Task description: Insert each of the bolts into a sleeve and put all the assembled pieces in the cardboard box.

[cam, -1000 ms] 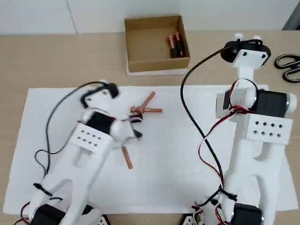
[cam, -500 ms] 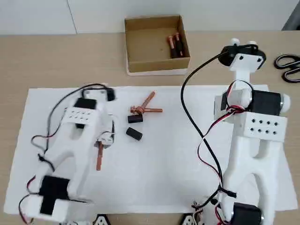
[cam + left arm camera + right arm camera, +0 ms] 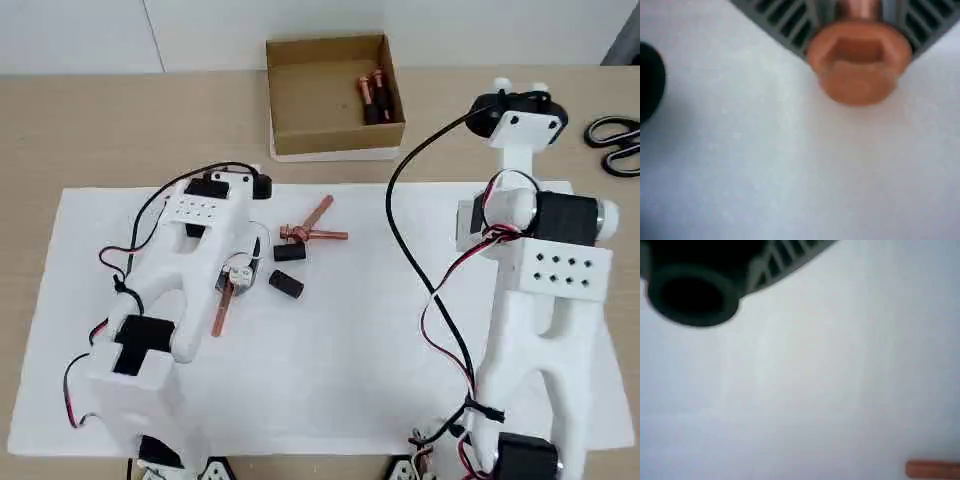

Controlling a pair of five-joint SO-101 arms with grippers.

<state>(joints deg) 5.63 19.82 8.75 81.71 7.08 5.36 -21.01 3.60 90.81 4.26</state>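
While the left claw (image 3: 228,290) is clamped on a copper-coloured metal bolt (image 3: 218,318) just above the white sheet (image 3: 350,340) covering the wooden desk (image 3: 120,130), the right claw (image 3: 522,95) hangs well apart near the far edge, closed around a black hollow sleeve (image 3: 692,297). Two loose black sleeves (image 3: 289,252) lie just beside the held bolt. Two spare copper bolts (image 3: 312,228) lie crossed, touching, near them. The brown cardboard box (image 3: 300,60) holds two assembled pieces (image 3: 373,97) against its right wall.
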